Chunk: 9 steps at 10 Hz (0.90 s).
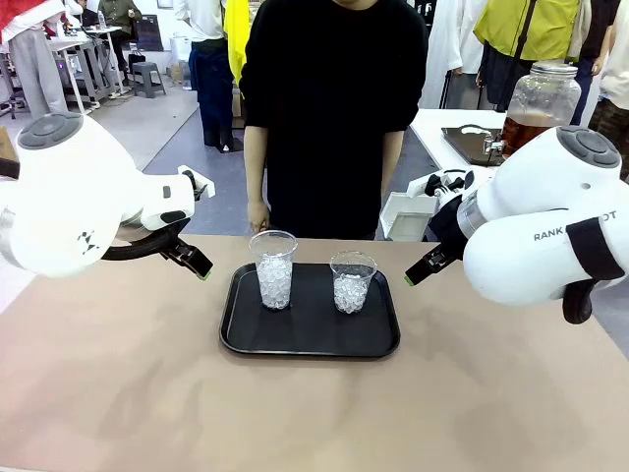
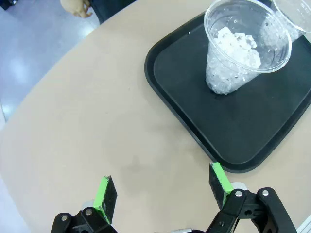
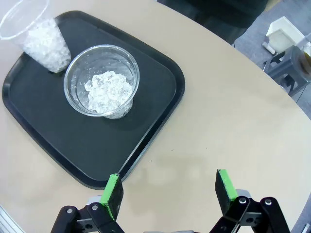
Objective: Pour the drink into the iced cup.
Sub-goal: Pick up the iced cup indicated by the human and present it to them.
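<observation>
Two clear plastic iced cups stand on a black tray (image 1: 305, 339): a taller cup (image 1: 273, 267) on the left and a shorter cup (image 1: 352, 280) on the right. The drink (image 1: 523, 130), amber-brown, sits low in a large glass jar (image 1: 539, 98) with a tap on a white side table at the back right. My left gripper (image 1: 197, 264) hovers open left of the tray, and my right gripper (image 1: 418, 272) hovers open right of it. In the left wrist view the left gripper (image 2: 163, 182) faces the taller cup (image 2: 243, 53). In the right wrist view the right gripper (image 3: 169, 183) faces the shorter cup (image 3: 103, 87).
A person in black stands at the table's far edge behind the tray, one hand (image 1: 257, 216) hanging by the edge. A white box (image 1: 408, 216) sits beyond the table at the right. Bare tan tabletop (image 1: 314, 413) lies in front of the tray.
</observation>
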### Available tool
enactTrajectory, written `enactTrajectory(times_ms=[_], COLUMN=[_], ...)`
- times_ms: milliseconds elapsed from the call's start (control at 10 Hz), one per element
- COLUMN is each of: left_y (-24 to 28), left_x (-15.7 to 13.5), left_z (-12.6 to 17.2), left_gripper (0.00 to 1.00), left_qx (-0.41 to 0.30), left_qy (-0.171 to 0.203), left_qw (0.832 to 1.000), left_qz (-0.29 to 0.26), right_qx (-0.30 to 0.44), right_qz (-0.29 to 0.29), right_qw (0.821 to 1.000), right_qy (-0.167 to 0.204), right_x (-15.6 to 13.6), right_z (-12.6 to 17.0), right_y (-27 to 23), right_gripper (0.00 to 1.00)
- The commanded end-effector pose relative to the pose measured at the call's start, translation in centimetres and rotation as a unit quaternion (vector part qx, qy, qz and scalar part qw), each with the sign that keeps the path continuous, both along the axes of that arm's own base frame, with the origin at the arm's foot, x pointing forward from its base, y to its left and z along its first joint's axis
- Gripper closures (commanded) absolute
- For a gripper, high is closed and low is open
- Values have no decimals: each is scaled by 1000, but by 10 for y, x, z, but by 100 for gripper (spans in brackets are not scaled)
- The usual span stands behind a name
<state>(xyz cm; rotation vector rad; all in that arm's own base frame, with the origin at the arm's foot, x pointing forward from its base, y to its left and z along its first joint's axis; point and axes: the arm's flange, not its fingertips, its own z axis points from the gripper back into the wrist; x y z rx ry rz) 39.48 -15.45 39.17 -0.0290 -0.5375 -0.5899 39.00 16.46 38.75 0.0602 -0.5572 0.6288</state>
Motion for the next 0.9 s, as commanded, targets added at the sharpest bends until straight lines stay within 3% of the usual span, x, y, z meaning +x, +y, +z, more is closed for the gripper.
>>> enactTrajectory(times_ms=[0,100,300,800], left_y=[1,0,3,38], left_x=[1,0,-2,2], left_z=[0,0,28,104], left_gripper=[0,0,0,0], left_qx=[0,0,-26,-145], left_qy=[-4,0,3,35], left_qw=[1000,1000,1000,988], left_qz=[-1,0,5,28], right_qx=[2,0,28,178], right_qz=[-1,0,16,44], right_qw=[1000,1000,999,975], right_qy=[-2,0,16,123], right_x=[1,0,-1,9], right_z=[0,0,33,112], right_y=[-1,0,-6,-52], right_gripper=[0,0,0,0])
